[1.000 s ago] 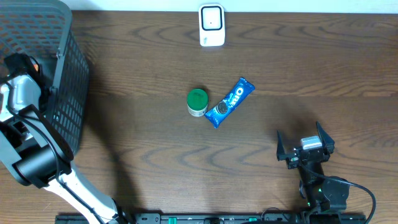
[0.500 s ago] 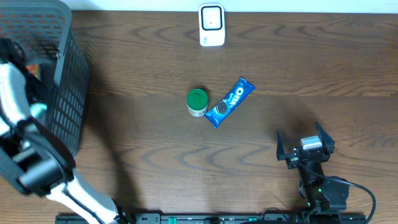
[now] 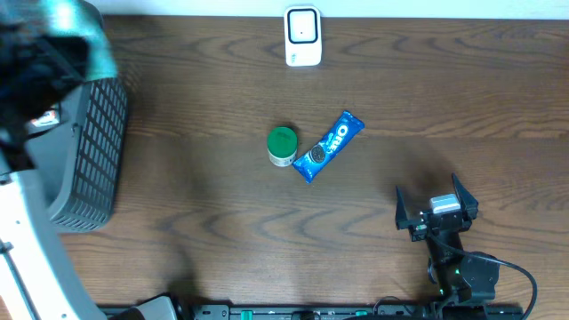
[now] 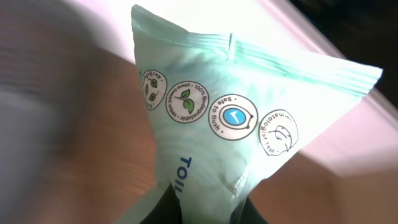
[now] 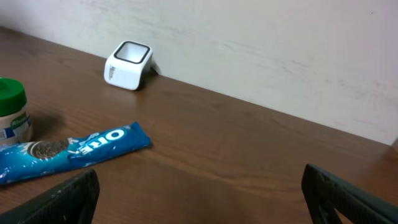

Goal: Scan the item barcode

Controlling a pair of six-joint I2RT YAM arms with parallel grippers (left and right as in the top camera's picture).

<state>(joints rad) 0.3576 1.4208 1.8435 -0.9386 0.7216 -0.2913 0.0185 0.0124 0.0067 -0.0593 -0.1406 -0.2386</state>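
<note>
My left gripper (image 4: pixel 208 214) is shut on a pale mint-green wipes packet (image 4: pixel 230 118), which fills the left wrist view with round flush-safe icons and blue lettering. From overhead the packet (image 3: pixel 78 25) is a blurred teal patch above the basket's top corner, lifted high with the left arm. The white barcode scanner (image 3: pixel 302 36) stands at the table's far edge, also visible as a small white scanner (image 5: pixel 127 65) in the right wrist view. My right gripper (image 3: pixel 436 213) rests near the front right, open and empty.
A dark mesh basket (image 3: pixel 89 151) stands at the left edge. Mid-table lie a green-lidded jar (image 3: pixel 282 147) and a blue Oreo pack (image 3: pixel 329 145), touching each other. The Oreo pack (image 5: pixel 68 149) lies left of the right gripper's line of sight.
The left arm has risen out of the basket towards the camera, carrying the mint-green packet. Its jaws closed on the packet. The right arm has stayed still.
</note>
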